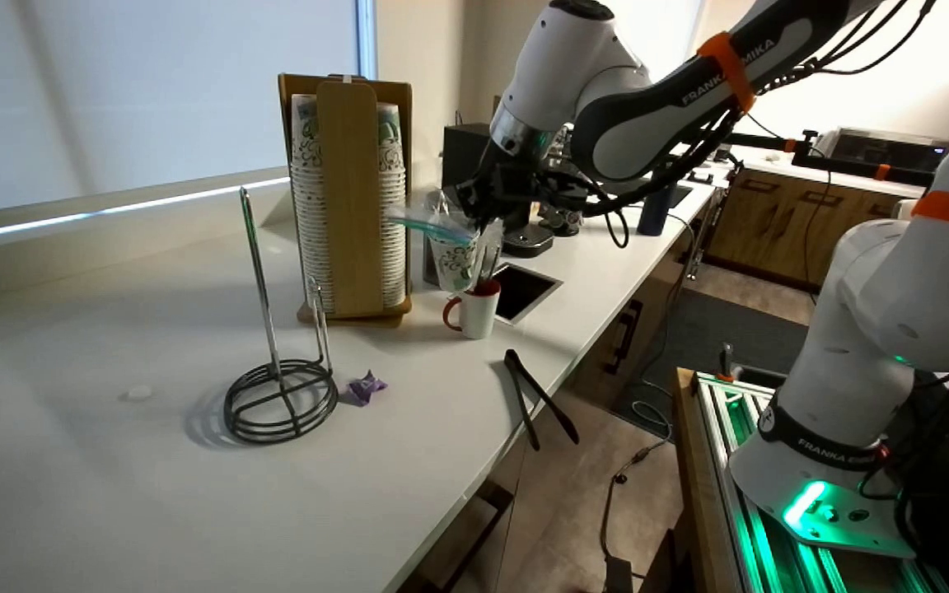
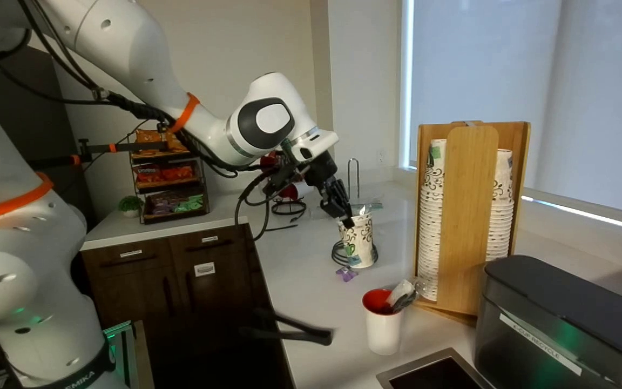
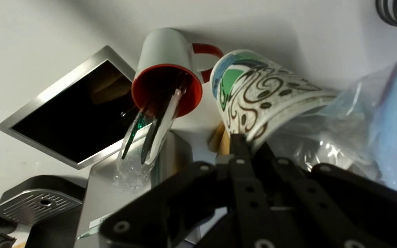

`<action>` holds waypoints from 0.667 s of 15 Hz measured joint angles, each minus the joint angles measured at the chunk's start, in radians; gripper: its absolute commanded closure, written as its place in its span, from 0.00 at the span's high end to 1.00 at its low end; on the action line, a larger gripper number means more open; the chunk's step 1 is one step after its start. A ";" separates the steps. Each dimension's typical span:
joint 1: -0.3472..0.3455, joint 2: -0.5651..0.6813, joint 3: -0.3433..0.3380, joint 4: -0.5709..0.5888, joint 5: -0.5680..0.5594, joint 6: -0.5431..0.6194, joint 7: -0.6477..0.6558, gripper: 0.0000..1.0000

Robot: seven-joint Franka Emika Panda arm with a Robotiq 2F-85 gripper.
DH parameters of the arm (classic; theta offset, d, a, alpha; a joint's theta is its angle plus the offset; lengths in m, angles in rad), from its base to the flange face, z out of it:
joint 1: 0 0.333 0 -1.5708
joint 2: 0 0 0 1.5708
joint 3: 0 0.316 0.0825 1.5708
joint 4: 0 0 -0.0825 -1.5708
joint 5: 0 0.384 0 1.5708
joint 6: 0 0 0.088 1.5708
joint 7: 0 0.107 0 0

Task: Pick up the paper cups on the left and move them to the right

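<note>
The arm (image 2: 127, 48) is white and rounded, with black panels (image 1: 672, 115), pale FRANKA EMIKA lettering (image 1: 705, 86), orange bands (image 1: 728, 72), black cables (image 2: 138, 109) and a green light (image 1: 806, 501) on its base (image 1: 822, 468); the gripper (image 3: 253, 148) is black, dotted with silvery screws (image 3: 121, 226)

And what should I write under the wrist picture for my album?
Jaws grip a swirly cup by its rim, clear plastic at its open end, a mug nearby.

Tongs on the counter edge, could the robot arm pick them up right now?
Probably not: the gripper is closed on the paper cups. The tongs lie uncovered, though, so it might manage once freed.
</note>
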State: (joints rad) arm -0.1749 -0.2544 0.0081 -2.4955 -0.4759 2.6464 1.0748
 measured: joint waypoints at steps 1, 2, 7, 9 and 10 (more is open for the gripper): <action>-0.001 0.000 0.000 0.003 0.000 0.000 0.000 0.10; -0.001 0.000 0.000 0.004 0.000 0.000 0.000 0.02; -0.003 0.007 0.014 0.004 0.000 0.000 0.000 0.02; -0.003 0.020 0.029 0.004 0.000 0.000 0.000 0.10; -0.003 0.028 0.035 0.004 0.000 0.000 0.000 0.10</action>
State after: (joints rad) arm -0.1779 -0.2266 0.0431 -2.4917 -0.4756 2.6465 1.0753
